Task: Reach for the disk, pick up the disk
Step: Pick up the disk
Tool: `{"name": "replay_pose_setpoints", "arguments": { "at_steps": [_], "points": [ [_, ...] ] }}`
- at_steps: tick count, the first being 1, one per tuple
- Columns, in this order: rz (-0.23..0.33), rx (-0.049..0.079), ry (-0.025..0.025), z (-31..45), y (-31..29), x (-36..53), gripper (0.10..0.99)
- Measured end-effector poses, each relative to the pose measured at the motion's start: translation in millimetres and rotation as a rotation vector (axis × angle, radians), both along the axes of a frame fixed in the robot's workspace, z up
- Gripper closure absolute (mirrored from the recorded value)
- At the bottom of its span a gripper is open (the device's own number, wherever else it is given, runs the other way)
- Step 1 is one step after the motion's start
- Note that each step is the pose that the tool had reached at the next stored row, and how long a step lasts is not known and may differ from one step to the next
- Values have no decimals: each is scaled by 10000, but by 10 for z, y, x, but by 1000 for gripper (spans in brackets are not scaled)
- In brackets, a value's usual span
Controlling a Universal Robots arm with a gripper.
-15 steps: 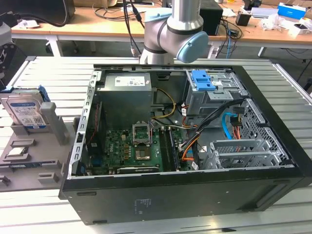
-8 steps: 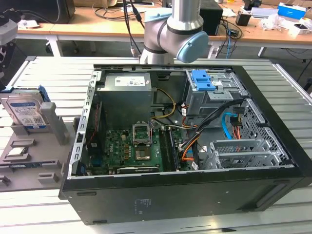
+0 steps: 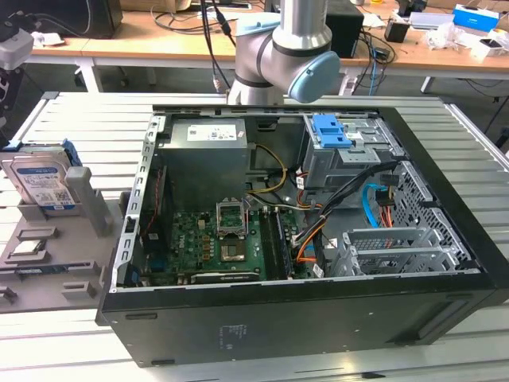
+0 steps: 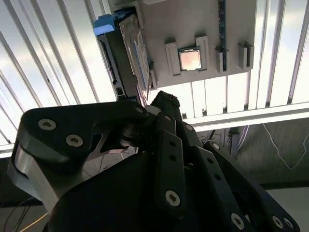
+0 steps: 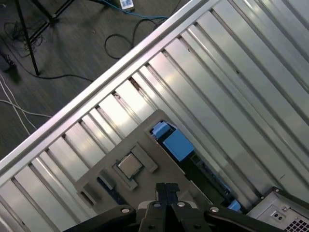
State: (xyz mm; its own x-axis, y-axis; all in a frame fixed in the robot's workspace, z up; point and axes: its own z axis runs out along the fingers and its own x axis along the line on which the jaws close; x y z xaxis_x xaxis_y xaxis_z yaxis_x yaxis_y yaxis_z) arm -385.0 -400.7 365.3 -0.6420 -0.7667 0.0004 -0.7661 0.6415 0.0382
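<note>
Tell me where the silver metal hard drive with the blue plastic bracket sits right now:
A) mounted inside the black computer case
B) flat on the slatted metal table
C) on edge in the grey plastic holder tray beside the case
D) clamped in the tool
C: in the exterior view the silver hard drive stands on edge in the grey holder tray, outside the black computer case.

Even overhead light falls across the ribbed silver metal table (image 3: 87, 119) in the exterior view and leaves the inner walls of the open black computer case (image 3: 318, 326) in shadow. In the second wrist view, glare burns the table's slats nearly white. The small square silver processor chip (image 4: 189, 59) catches a warm pinkish reflection, and the black gripper (image 4: 165, 99) sits dark and underlit in the foreground. In the first wrist view the slats throw back broad bands of light, while the grey floor (image 5: 58, 48) beyond lies dim.
</note>
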Motion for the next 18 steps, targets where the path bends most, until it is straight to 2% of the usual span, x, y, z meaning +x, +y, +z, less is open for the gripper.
{"name": "replay_pose_setpoints", "arguments": {
  "at_steps": [7,18],
  "points": [
    [886,0,1,0,0,0,980],
    [1979,-1,0,0,0,0,980]
  ]
}}
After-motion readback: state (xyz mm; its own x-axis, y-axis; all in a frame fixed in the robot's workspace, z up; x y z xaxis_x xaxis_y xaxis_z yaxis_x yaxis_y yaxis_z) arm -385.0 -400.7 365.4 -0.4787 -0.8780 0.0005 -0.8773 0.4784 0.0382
